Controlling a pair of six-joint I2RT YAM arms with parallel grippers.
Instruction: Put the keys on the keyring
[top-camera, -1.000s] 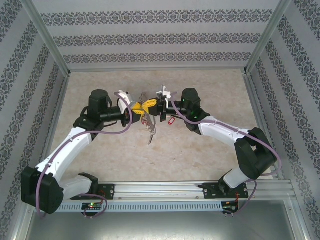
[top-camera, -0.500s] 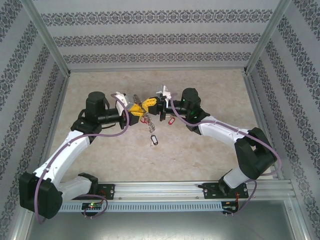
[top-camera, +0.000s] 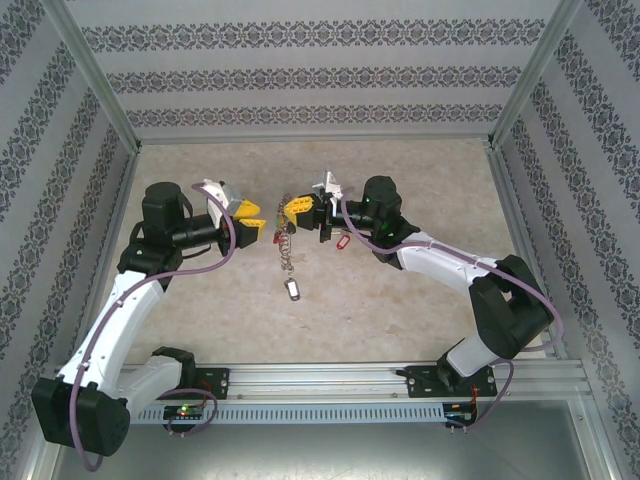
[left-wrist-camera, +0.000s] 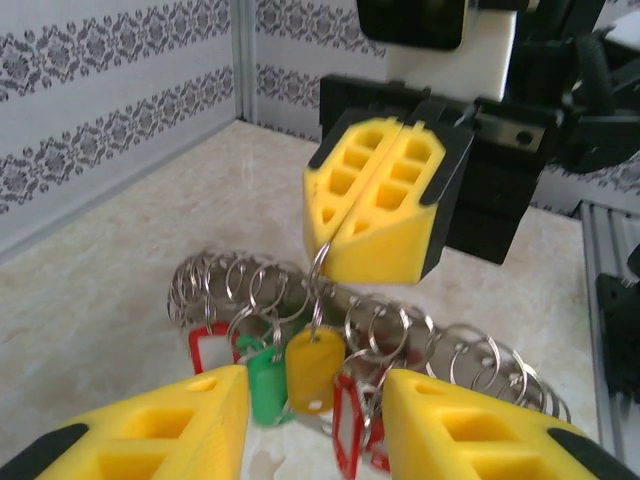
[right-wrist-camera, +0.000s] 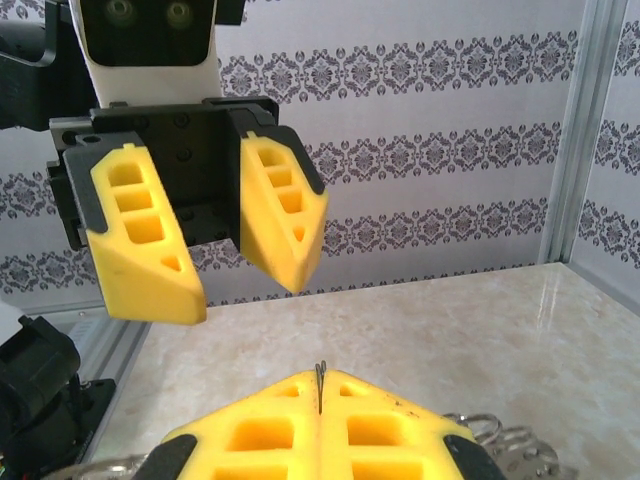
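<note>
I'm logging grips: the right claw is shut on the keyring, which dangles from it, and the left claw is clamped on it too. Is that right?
Not the left claw: in the top view it is open and stands apart from the keyring. The right claw is shut on the keyring, which dangles from it.

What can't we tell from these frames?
- Top external: keys on the keyring too small to count; whether the red tag by the right arm is loose or attached, too small to tell.
- Left wrist: left tool's fingers and the bottom edge cut off the tags.
- Right wrist: the shut right tool hides the keyring below it; a wire tip pokes out.
</note>
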